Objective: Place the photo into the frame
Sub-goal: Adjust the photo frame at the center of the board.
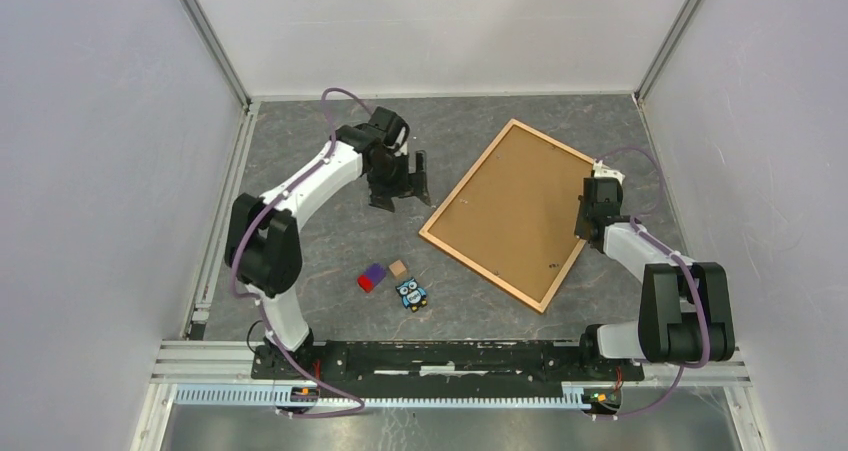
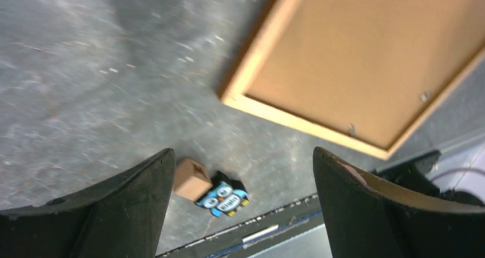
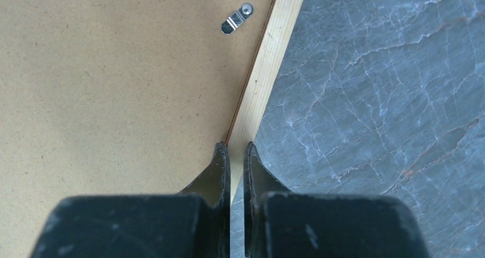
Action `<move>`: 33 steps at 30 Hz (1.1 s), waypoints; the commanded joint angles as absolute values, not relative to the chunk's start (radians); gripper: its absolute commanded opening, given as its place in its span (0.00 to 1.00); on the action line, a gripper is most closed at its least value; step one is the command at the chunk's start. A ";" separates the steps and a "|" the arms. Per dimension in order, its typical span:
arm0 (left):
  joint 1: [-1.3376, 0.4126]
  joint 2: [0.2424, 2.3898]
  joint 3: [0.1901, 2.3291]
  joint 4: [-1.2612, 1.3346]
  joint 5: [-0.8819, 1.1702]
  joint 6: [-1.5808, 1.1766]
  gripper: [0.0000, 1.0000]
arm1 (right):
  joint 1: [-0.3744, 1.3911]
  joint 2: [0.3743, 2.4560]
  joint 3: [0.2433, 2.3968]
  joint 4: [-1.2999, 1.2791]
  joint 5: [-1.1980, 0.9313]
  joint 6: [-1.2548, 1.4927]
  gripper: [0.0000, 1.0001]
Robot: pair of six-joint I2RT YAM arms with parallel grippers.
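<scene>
First, at the left: little danger from the left gripper [image 1: 402,189], spread wide and empty, hanging over the table [image 1: 450,121] close beside the frame [image 1: 483,270]. Could only cause trouble by swinging in blind toward the frame's upper-left edge.

Nearer the middle, just off the frame's left corner: a purple-and-red block [image 1: 372,277], a brown cube [image 1: 398,268] and an owl toy [image 1: 411,294]. Likely to get shoved by a sliding or pivoting frame.

Then the frame itself, lying face down and skewed at centre-right. Filled by a brown backing board [image 1: 515,211], with at least one small metal turn clip [image 3: 236,19] turned away from the right-hand moulding. No sign of the photo in any view; under the board or elsewhere, cannot tell. Hard to seat a print with the board in place.

Furthest right, the right gripper [image 3: 235,149], pressed together with its tips over that thin moulding. Pinching the wood or merely resting on it, cannot tell. Probably a narrow purchase: apt to slip off, or to drag the whole frame instead of lifting one edge.

As for the table: dark grey, marbled, smooth-looking, so probably little friction to keep the frame put. Around it, plain white walls [image 1: 90,171] on three sides, aluminium posts [image 1: 212,41] in the far corners, and a black bar [image 1: 450,356] carrying both arm bases along the near edge.
</scene>
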State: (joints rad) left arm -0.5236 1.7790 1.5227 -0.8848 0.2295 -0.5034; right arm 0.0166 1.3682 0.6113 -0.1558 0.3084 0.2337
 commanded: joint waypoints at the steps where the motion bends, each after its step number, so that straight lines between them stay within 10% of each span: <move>1: -0.448 1.832 1.554 -0.857 0.264 -0.480 0.95 | 0.017 1.405 0.556 -0.156 0.166 0.101 0.00; 20: -0.436 2.093 1.611 -0.775 0.447 -0.449 0.86 | 0.018 1.443 0.557 -0.094 -0.025 0.120 0.00; 33: -0.505 2.042 1.540 -0.872 0.392 -0.407 0.60 | 0.008 1.511 0.692 -0.169 0.037 0.118 0.11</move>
State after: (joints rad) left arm -0.5133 2.0880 1.5143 -0.7998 0.4129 -0.4793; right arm 0.0059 1.4532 0.6609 -0.0460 0.0566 0.1467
